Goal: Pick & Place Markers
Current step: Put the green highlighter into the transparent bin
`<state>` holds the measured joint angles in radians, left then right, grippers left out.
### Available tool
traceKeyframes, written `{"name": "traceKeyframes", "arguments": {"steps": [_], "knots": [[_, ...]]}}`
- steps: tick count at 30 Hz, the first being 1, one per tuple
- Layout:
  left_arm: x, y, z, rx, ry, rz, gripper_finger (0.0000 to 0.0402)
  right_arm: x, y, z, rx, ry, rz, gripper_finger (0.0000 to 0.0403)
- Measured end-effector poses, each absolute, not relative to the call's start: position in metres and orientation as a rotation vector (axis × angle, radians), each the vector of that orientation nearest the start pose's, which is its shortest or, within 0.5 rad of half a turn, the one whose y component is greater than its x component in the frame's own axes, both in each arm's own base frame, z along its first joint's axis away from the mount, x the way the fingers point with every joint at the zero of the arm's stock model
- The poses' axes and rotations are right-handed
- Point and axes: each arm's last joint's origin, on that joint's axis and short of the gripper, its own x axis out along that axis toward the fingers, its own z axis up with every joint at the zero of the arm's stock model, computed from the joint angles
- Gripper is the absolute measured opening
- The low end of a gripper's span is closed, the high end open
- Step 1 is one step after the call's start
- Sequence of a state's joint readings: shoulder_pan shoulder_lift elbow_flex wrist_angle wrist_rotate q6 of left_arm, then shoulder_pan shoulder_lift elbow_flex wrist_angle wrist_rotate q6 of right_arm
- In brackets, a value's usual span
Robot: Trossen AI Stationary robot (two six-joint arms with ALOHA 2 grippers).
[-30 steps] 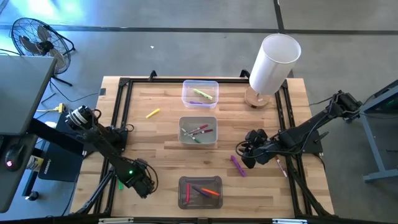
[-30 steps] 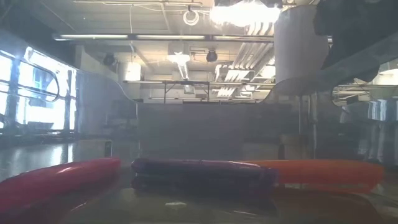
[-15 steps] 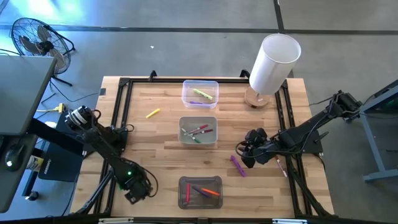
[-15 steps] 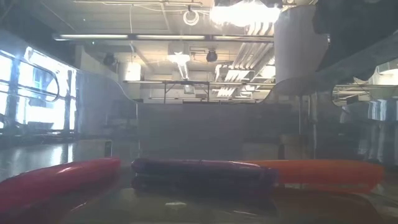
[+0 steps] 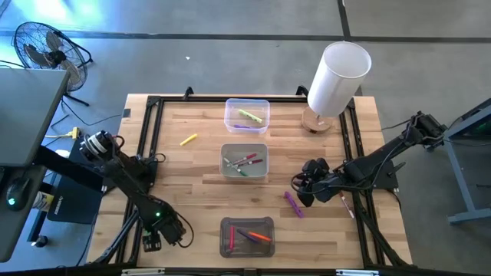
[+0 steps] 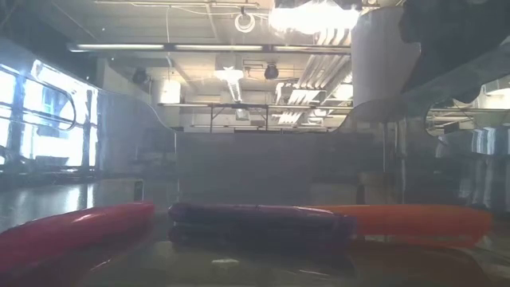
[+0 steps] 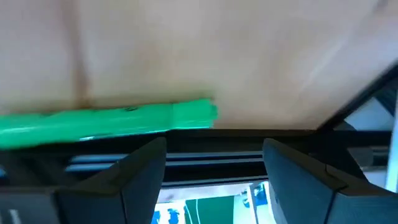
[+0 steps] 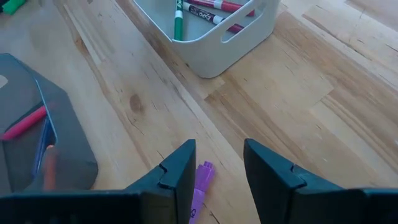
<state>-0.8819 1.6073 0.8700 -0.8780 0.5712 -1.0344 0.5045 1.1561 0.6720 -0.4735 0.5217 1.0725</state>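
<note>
Left gripper [image 7: 214,165] open, empty; its wrist view alone shows green marker [image 7: 106,119]. Right gripper [image 8: 217,165] open above purple marker [image 8: 199,180].

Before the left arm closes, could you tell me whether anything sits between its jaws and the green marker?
Nothing visible does: the green marker lies on bare wood just ahead of the left gripper, whose jaws stand open.

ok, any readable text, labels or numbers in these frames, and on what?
None readable.
Markers in the middle bin: dark print on the white barrels, too blurred to read.
Green marker by the left gripper: a faint mark, unreadable.
Purple marker at the right gripper: no print visible.
</note>
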Motion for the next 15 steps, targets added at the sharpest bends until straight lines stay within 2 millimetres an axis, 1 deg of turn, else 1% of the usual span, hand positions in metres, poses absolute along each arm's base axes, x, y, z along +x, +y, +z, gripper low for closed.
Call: {"name": "traceKeyframes", "arguments": {"steps": [2,5,7,10,15], "knots": [[0.14,-0.203,0.151,-0.372,2.048,-0.13,0.0256,0.193,0.09,0.209,0.543,0.708,-0.439,0.0124],[0.131,-0.201,0.145,-0.355,2.08,-0.085,0.0243,0.193,0.09,0.209,0.541,0.703,-0.443,0.0124],[0.129,-0.201,0.143,-0.357,2.087,-0.083,0.0236,0.193,0.09,0.209,0.537,0.696,-0.45,0.0124],[0.129,-0.201,0.14,-0.368,2.073,-0.103,0.023,0.193,0.089,0.209,0.525,0.688,-0.456,0.0124],[0.135,-0.205,0.138,-0.392,1.988,-0.125,0.0229,0.194,0.086,0.209,0.523,0.688,-0.465,0.0124]]}}
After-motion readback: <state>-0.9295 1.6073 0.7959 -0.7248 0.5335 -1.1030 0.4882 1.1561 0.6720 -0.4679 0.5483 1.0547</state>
